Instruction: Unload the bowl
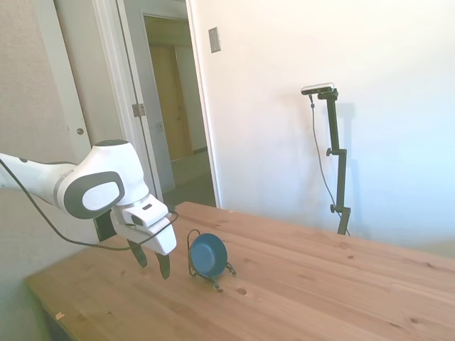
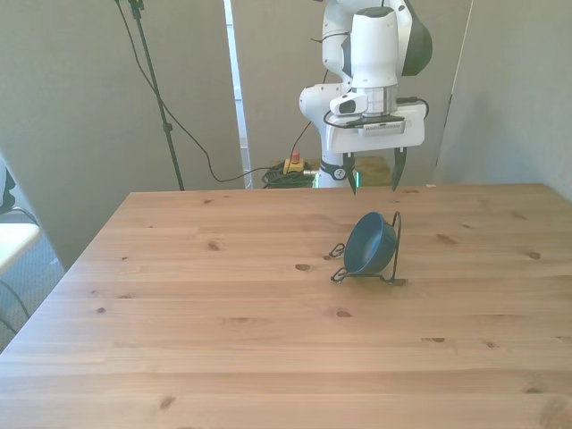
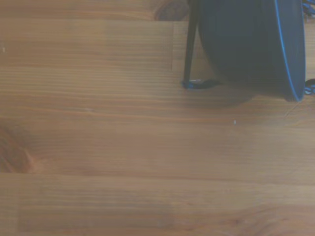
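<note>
Bowl orientation: the dark blue bowl [image 2: 369,243] stands on its edge in a thin black wire stand [image 2: 393,255], tilted back against the stand's upright loop. In the front view its hollow faces the front view's left and its outer rounded side faces the right; in the side view [image 1: 208,256] its hollow faces roughly toward the camera.
Bowl axis: the round rim stands close to upright, a little off vertical.
Bowl place: right of centre in the front view, on the far half of the wooden counter [image 2: 223,340]; lower centre of the side view.
Stand: its wire feet rest on the counter; the upright loop rises just behind the rim. In the wrist view one black wire leg [image 3: 189,46] meets the wood beside the bowl's [image 3: 251,44] dark body.
Surroundings: wood knots near the stand; a white wall and an open doorway [image 1: 178,106] behind in the side view; cables on the floor behind the counter in the front view.
In the way: the stand's loop runs along the bowl's rim.
Gripper: the gripper [image 2: 374,172] hangs above the counter with fingers pointing down and spread apart, holding nothing.
Bowl versus gripper: the bowl sits near it, lower in the front view and apart from it; in the side view the gripper [image 1: 152,261] is just left of the bowl.
</note>
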`<action>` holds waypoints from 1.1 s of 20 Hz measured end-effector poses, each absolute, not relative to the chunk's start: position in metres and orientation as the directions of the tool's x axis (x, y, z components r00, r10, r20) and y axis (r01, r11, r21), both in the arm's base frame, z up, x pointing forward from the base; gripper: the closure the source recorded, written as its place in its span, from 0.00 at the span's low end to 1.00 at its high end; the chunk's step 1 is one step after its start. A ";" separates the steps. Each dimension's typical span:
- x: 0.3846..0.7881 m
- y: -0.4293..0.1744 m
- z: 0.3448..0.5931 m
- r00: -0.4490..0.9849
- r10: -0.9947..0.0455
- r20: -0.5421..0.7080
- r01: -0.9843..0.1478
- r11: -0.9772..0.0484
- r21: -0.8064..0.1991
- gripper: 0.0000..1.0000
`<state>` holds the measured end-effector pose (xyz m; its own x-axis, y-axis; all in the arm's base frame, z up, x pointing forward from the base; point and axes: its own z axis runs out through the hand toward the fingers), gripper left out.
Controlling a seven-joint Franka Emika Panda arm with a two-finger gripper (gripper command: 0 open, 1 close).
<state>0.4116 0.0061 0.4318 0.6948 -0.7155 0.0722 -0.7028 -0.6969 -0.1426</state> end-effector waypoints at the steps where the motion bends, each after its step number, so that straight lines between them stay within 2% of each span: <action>1: 0.412 0.006 0.432 0.694 -0.717 0.072 -0.704 -0.696 -0.141 0.00; 13: 0.418 -0.003 0.437 0.696 -0.714 0.077 -0.700 -0.699 -0.146 0.00; 22: 0.458 -0.034 0.451 0.766 -0.637 0.086 -0.600 -0.756 -0.262 0.00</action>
<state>0.4583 -0.0342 0.4512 0.7657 -0.6374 0.0862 -0.5999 -0.7560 -0.2618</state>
